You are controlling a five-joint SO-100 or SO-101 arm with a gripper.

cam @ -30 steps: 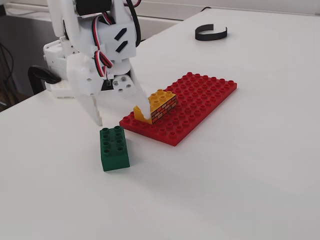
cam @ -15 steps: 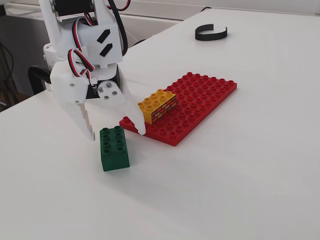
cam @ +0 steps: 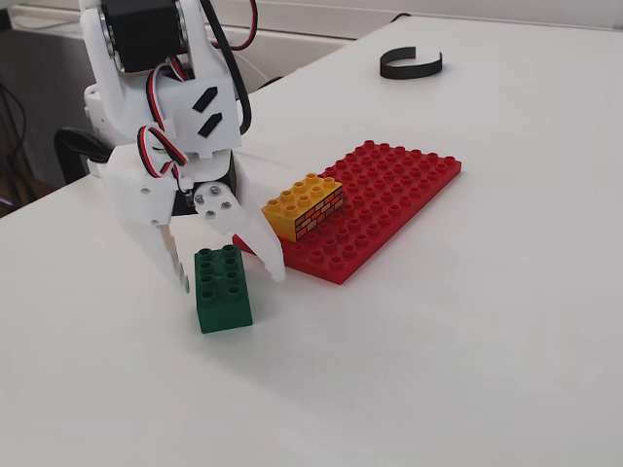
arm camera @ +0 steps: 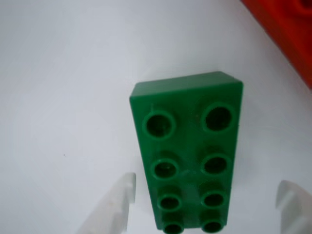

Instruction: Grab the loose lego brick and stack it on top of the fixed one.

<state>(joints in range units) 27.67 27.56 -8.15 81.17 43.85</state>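
The loose lego brick [cam: 223, 290] lies studs-up on the white worktop [cam: 467, 321], just off the near corner of the red baseplate [cam: 389, 199], at about 7 o'clock from the fixed one [cam: 305, 206] in the fixed view. The end effector [cam: 230, 274] is spread wide and grasping nothing, its two white fingers standing either side of the brick's far end. In the wrist view the left fingertip [arm camera: 114, 204] sits just beside the brick's long side at 7 o'clock, while the other tip is well apart from it at 4 o'clock, so the brick [arm camera: 187, 151] is off centre between them. It looks like hard, hollow plastic: light, stiff, unlikely to deform or break, but with smooth glossy walls that could slip or twist under an uneven squeeze. The best hold is probably across the two long flat sides near mid-length, low enough to clear the studs and keep the hollow underside level for pressing onto the fixed one.
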